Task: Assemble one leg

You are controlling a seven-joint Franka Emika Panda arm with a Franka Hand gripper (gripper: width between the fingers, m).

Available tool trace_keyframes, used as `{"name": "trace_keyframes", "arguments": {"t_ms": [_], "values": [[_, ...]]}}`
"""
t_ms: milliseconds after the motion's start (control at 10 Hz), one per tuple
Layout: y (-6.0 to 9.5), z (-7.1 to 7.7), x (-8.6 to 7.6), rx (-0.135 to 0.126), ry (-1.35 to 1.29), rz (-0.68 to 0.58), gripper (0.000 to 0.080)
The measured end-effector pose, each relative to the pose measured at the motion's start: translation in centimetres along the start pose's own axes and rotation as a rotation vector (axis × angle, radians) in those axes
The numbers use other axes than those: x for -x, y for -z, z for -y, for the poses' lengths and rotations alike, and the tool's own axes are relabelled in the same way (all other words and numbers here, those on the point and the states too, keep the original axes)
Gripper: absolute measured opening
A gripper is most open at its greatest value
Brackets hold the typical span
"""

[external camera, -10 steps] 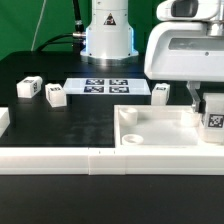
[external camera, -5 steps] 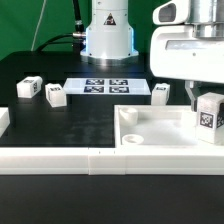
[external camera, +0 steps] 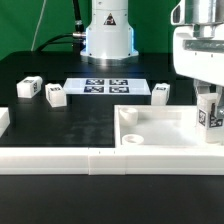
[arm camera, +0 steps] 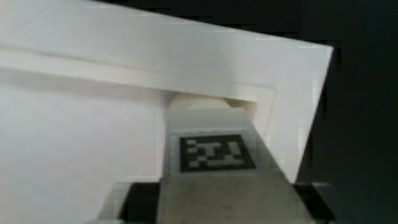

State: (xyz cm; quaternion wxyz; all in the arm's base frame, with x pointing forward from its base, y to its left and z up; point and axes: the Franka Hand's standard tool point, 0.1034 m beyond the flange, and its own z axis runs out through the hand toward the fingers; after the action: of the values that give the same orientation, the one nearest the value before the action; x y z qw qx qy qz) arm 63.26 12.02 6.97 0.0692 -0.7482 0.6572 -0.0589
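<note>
My gripper [external camera: 209, 100] is shut on a leg [external camera: 209, 112], a small white block with a black-and-white tag, at the exterior view's right edge. It holds the leg upright over the right end of the large white tray-like panel [external camera: 150, 127]. In the wrist view the leg [arm camera: 217, 150] stands between my fingers [arm camera: 143, 200], its far end at the panel's [arm camera: 89, 110] corner. Three more legs lie on the black table: two [external camera: 28, 88] [external camera: 55, 96] at the left and one [external camera: 160, 92] behind the panel.
The marker board [external camera: 105, 86] lies flat in front of the robot base [external camera: 108, 35]. A long white rail [external camera: 60, 160] runs along the front edge, with a white block [external camera: 3, 120] at its left.
My gripper has turned with the leg in it, and the leg still hangs partly cut off by the frame edge. The other legs have not moved.
</note>
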Motion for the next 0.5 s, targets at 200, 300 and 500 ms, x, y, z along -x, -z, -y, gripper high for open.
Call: {"name": "trace_keyframes", "arguments": {"t_ms": [200, 300, 500], "values": [[0.00, -0.03, 0.07, 0.000, -0.121, 0.012, 0.0294], [-0.01, -0.04, 0.14, 0.000, -0.151, 0.015, 0.0294], [-0.02, -0.04, 0.18, -0.001, -0.100, 0.016, 0.0370]]}}
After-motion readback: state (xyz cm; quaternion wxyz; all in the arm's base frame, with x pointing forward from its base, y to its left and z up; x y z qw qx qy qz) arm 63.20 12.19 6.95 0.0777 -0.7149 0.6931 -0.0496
